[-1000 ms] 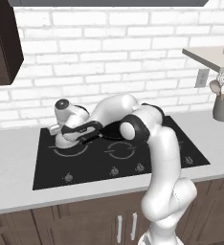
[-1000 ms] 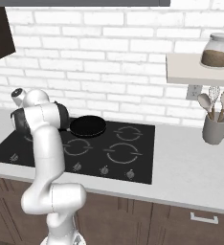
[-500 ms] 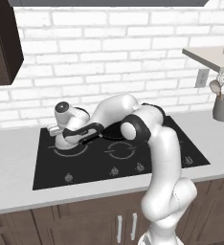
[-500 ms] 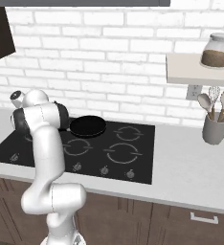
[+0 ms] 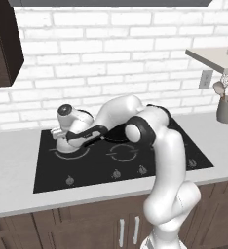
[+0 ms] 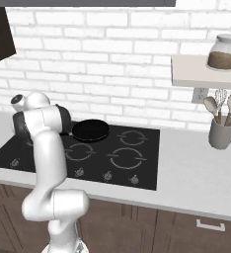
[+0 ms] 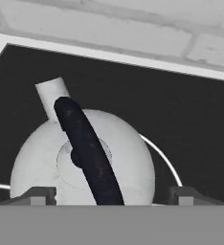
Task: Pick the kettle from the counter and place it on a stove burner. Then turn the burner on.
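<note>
Along the white brick wall, a pale grey counter (image 5: 13,170), running left to right, with a black glass cooktop (image 5: 150,163) let into it; above the right end, a shelf (image 6: 206,74) carrying a glass jar (image 6: 225,52), and on the worktop under it, well to the right of the cooktop, a grey cup of utensils (image 6: 222,132). On the far side of the glass, near its middle, a black frying pan (image 6: 90,131). On the cooktop's far left, the stove burner (image 5: 69,151), its thin ring curving out from under the kettle (image 7: 80,158), which sits off-centre upon it. Seen from the hand camera: pale dome, dark arched handle across the top, stubby spout pointing away to the upper left. Over the kettle, the gripper (image 7: 109,194), jaws spread wide, one fingertip (image 7: 37,195) to each side of the dome's lower edge and clasping nothing; contact with the dome not clear enough to tell
</note>
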